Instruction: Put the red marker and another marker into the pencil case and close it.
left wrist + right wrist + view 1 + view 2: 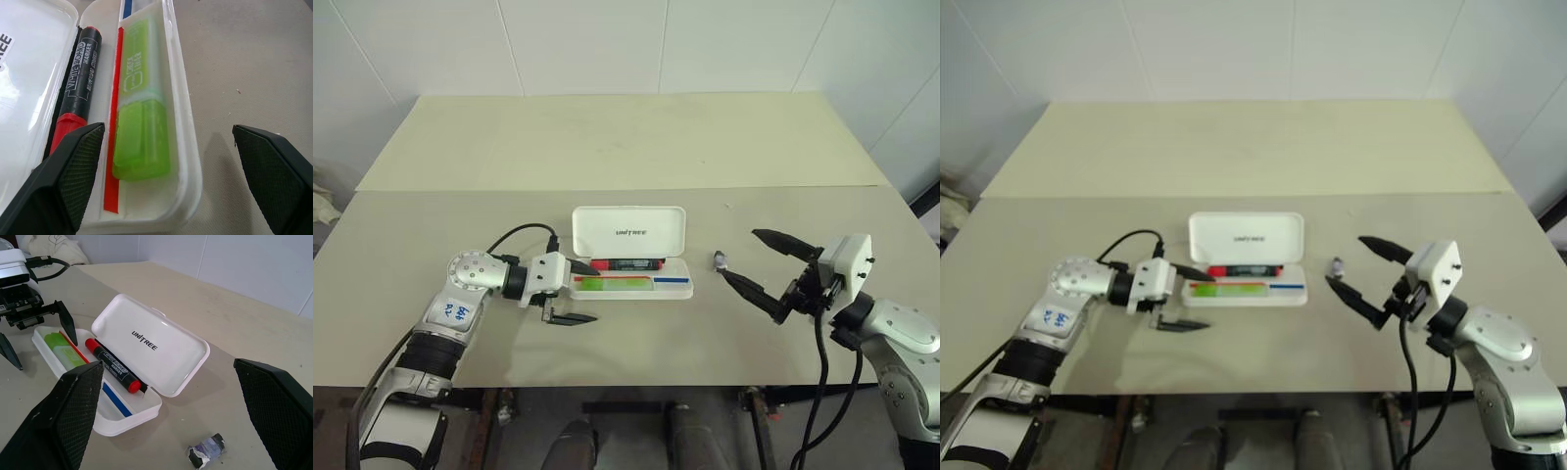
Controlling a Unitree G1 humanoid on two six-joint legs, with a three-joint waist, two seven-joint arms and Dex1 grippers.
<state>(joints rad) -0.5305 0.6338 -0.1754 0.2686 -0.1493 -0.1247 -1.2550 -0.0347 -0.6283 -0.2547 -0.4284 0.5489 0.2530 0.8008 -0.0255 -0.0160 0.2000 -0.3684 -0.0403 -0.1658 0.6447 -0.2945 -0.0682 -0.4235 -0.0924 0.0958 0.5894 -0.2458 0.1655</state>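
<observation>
The white pencil case (628,233) lies open in the middle of the table, its lid standing up at the back. The red marker (626,264), red and black, lies in the tray along the hinge. The light green highlighter (142,122) lies in the front part of the tray beside a red stripe. My left gripper (597,295) is open at the case's left end, one finger over the tray and the other in front of it above the table, holding nothing. My right gripper (736,254) hovers open to the right of the case, empty.
A small crumpled grey-and-white scrap (720,259) lies on the table between the case and my right gripper. The beige table (636,147) stretches back to a white wall.
</observation>
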